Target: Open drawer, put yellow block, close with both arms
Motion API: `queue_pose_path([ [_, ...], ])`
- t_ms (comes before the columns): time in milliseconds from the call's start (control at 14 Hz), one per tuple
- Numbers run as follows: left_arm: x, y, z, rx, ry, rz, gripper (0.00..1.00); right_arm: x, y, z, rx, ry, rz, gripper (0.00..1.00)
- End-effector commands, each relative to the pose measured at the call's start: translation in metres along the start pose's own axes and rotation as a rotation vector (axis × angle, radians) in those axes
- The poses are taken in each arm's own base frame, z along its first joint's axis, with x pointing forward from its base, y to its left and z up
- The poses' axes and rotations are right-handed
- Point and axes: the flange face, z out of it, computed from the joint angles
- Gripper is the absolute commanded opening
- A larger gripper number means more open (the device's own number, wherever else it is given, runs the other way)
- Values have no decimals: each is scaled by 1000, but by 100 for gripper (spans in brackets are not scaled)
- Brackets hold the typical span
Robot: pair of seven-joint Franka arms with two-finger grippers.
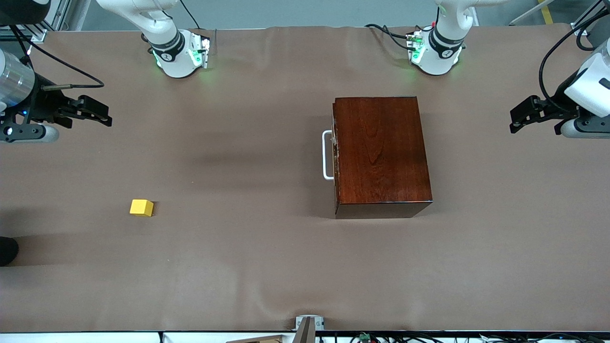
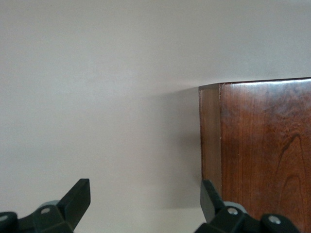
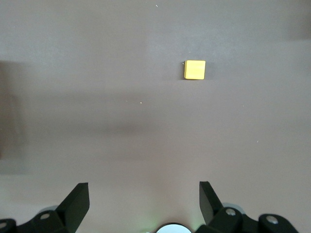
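Observation:
The dark reddish-brown wooden box [image 1: 381,152] stands on the table toward the left arm's end, and its drawer is shut, with the white loop handle [image 1: 327,155] on the side facing the right arm's end. A corner of the box shows in the left wrist view [image 2: 262,155]. The yellow block [image 1: 141,207] lies on the table toward the right arm's end and also shows in the right wrist view [image 3: 195,69]. My left gripper [image 1: 517,116] is open and empty, held in the air at its end of the table. My right gripper [image 1: 102,114] is open and empty, held in the air at its end.
The brown table cover [image 1: 238,262] has mild wrinkles. The two arm bases [image 1: 183,52] [image 1: 436,52] stand along the table edge farthest from the front camera. Cables run by each arm. A small metal bracket [image 1: 309,324] sits at the edge nearest the front camera.

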Motion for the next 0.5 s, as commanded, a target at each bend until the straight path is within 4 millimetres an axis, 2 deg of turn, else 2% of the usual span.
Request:
queue_pose_path([
  [0, 0, 0, -4, -21, 14, -17, 100, -1, -2, -1, -1, 6, 4, 100],
  [427, 2, -2, -6, -21, 22, -21, 100, 1, -3, 0, -1, 6, 2, 100],
])
